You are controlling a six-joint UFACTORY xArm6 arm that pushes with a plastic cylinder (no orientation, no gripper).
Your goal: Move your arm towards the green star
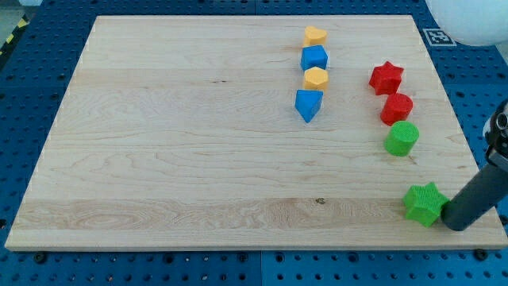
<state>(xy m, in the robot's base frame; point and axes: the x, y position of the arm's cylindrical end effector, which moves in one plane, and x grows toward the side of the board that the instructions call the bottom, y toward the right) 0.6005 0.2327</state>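
My tip point(455, 223) seemingly touches the green star point(424, 203); no writing.

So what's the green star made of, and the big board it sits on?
The green star looks like matte plastic, possibly 3D-printed: solid colour, dull and slightly rough faces. The board looks like pale wood with a smooth finish: grain lines and a small dark knot show. My tip rests right beside the star, on the view's right.
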